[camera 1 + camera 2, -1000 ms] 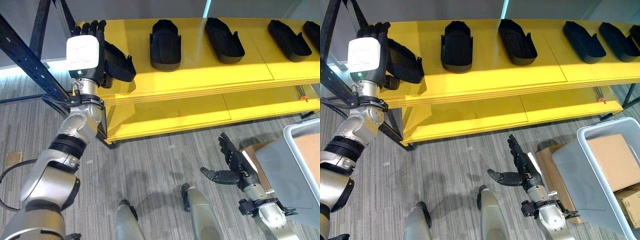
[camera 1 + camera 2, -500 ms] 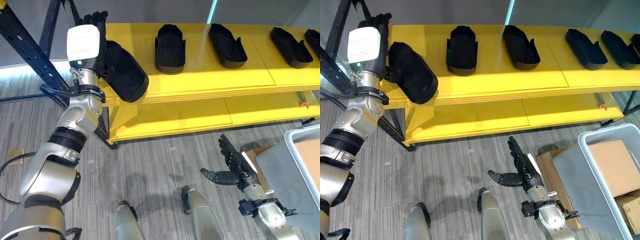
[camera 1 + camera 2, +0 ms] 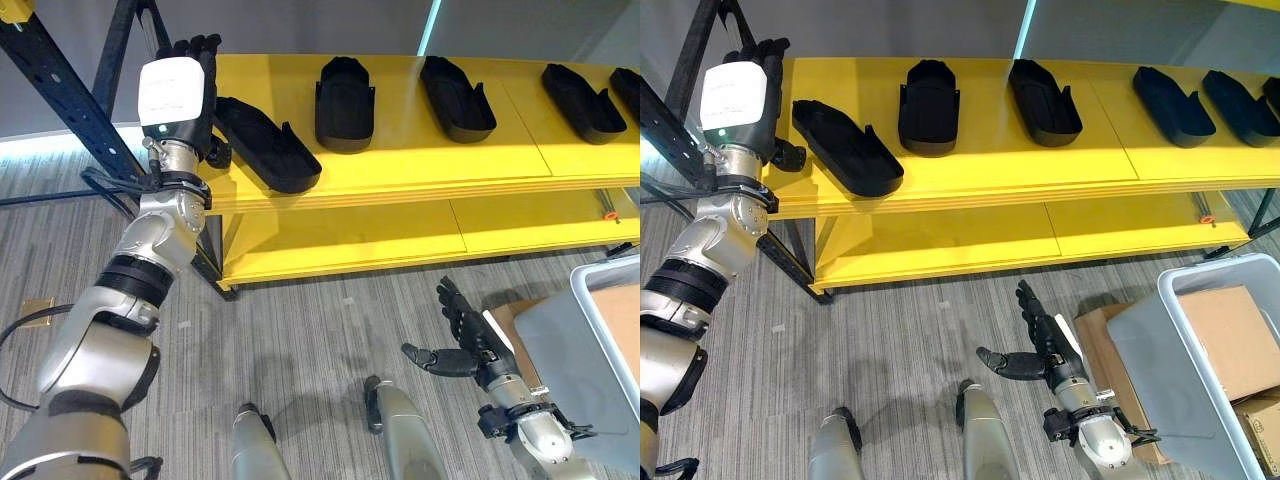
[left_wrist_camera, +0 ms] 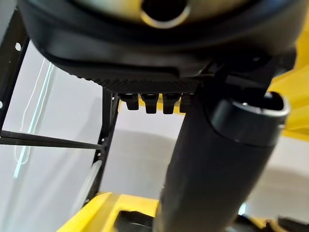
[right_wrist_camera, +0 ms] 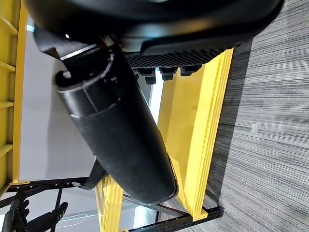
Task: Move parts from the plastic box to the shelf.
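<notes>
The left hand (image 3: 178, 95) is raised at the left end of the yellow shelf (image 3: 420, 150), its back with the white cover toward the camera. Its fingers (image 3: 195, 47) stand straight up, side by side, and its thumb shows just beside the near end of a black part (image 3: 265, 143). That part lies on the top board of the shelf, open side up, slanting from the hand toward the shelf's front edge; whether the thumb touches it cannot be told. In the left wrist view the fingers are straight and hold nothing.

Further along the shelf from that part lie more black parts, all apart from one another: a second part (image 3: 344, 90) next to it, a third part (image 3: 457, 97) past that, then a fourth part (image 3: 1171, 105) and a fifth part (image 3: 1242, 100) toward the shelf's right end. The lower board (image 3: 400, 235) of the shelf is bare yellow.

The right hand (image 3: 1040, 345) hangs low, well in front of the shelf, over the floor, fingers (image 3: 1033, 312) spread and straight, thumb out to the side, holding nothing.

To the right of that hand stands the plastic box (image 3: 1185, 395), grey-walled and light-rimmed. Brown cardboard (image 3: 1230, 340) shows inside it, and a brown flat piece (image 3: 1095, 340) lies on the floor against its near side.

The floor (image 3: 300, 340) is grey striped carpet. A dark metal frame (image 3: 70, 110) rises at the shelf's left end, and a grey wall stands behind the shelf.
</notes>
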